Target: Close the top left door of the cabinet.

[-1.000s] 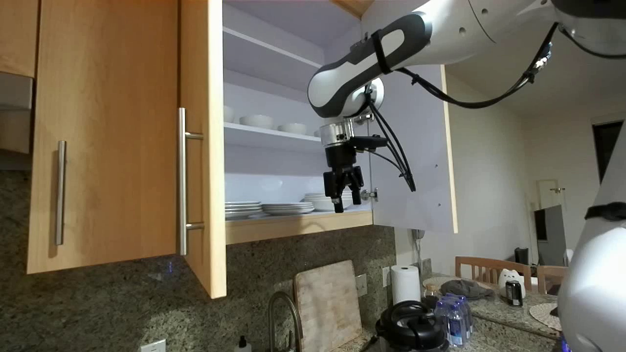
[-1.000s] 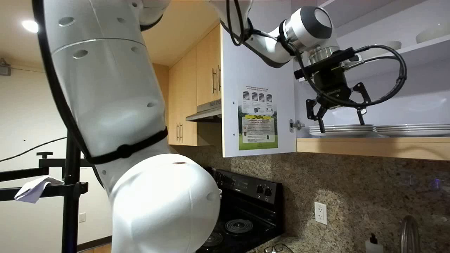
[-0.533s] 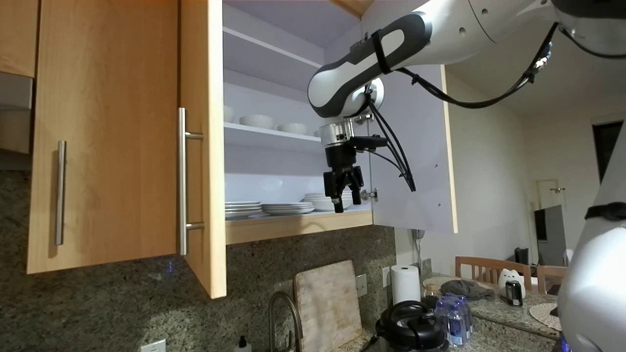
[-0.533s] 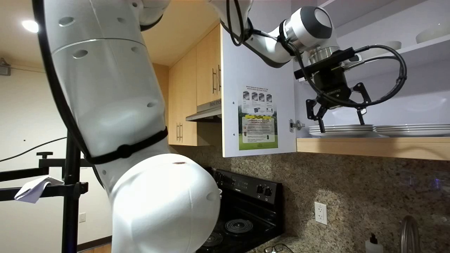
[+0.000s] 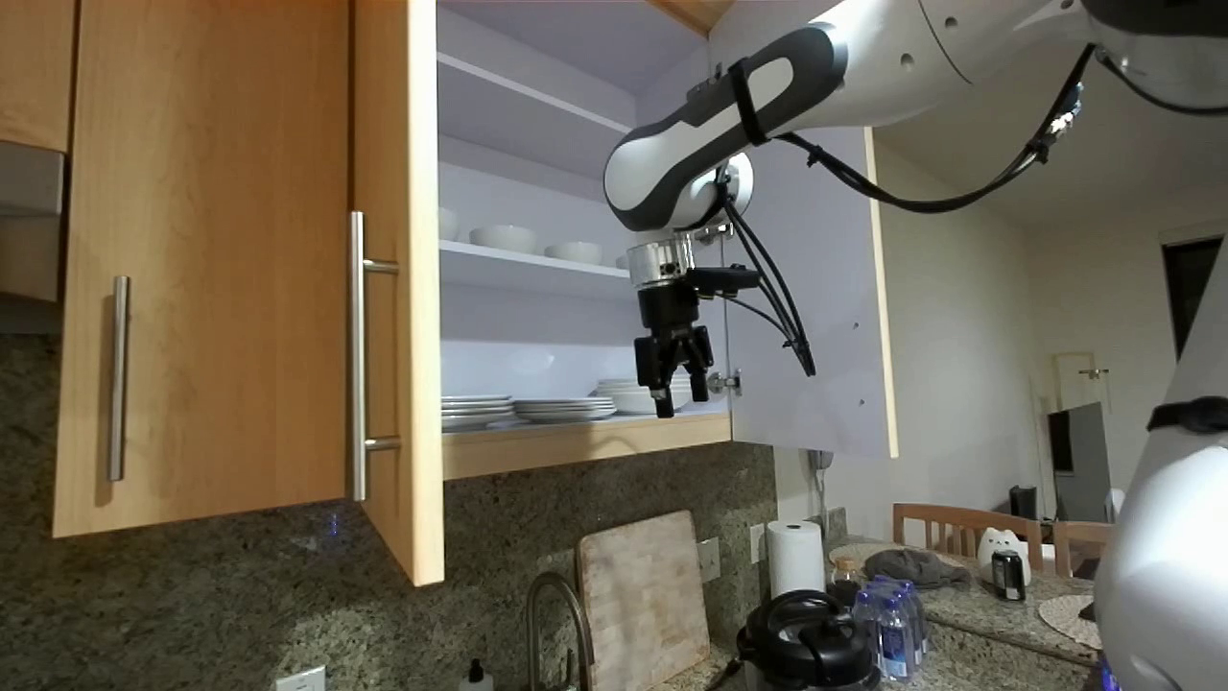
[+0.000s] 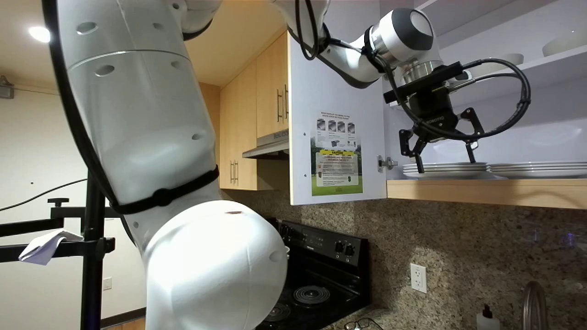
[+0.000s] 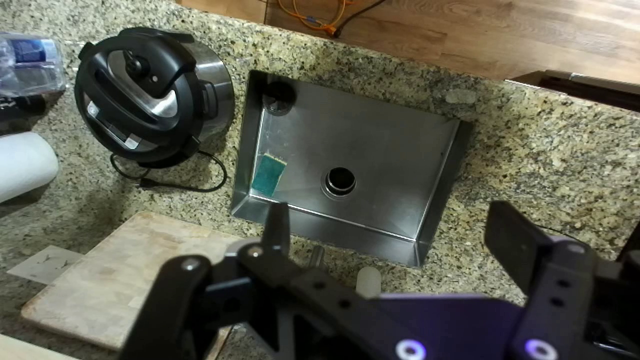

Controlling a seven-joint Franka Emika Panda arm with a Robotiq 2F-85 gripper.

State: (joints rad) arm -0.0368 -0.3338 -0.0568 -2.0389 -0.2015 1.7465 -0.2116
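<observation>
The top left door (image 5: 389,288) is light maple with a slim vertical silver handle (image 5: 358,355). It stands open, its free edge swung outward. Its white inner face with a poster shows in an exterior view (image 6: 316,91). The cabinet (image 5: 585,446) shows white shelves with bowls (image 5: 504,238) and stacked plates (image 5: 564,410); it also shows in an exterior view (image 6: 486,193). My gripper (image 5: 682,403) points down in front of the plates, apart from the door, open and empty. It also shows open in an exterior view (image 6: 445,164) and in the wrist view (image 7: 388,207).
The right door (image 5: 815,317) stands open, white face showing. A closed wood door (image 5: 201,269) is beside the top left door. Below are the sink (image 7: 380,130), a pressure cooker (image 7: 145,95), a cutting board (image 7: 115,280) and a stove (image 6: 321,270).
</observation>
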